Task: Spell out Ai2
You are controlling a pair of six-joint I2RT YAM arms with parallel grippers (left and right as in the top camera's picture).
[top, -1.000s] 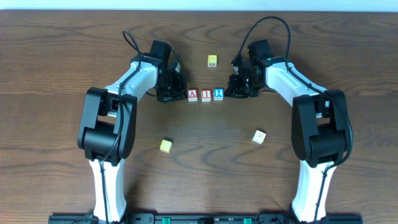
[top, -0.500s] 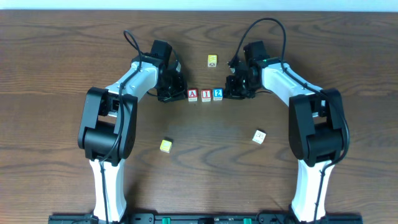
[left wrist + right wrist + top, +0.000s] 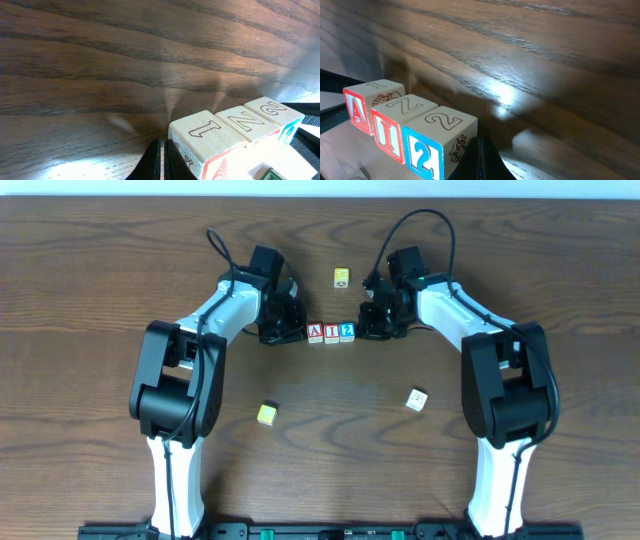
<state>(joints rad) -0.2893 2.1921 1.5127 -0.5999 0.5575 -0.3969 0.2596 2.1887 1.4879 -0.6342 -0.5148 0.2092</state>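
Observation:
Three cubes stand touching in a row at the table's upper middle: the red "A" cube point(image 3: 315, 333), the red "I" cube point(image 3: 331, 333) and the blue "2" cube point(image 3: 346, 332). My left gripper point(image 3: 297, 333) is shut and empty, its tips against the left side of the "A" cube point(image 3: 210, 145). My right gripper point(image 3: 364, 331) is shut and empty, its tips against the right side of the "2" cube point(image 3: 437, 142). The right wrist view shows the "A" point(image 3: 362, 105) and "I" point(image 3: 392, 125) cubes in line beside the "2".
A small yellow cube with a picture point(image 3: 342, 277) lies behind the row. A yellow cube point(image 3: 265, 414) lies at the front left and a white-faced cube point(image 3: 416, 399) at the front right. Both arms reach in from the sides.
Both grippers have moved inward. The left one pushed the "A" cube right and the right one pushed the "2" cube left, so the row has closed up.

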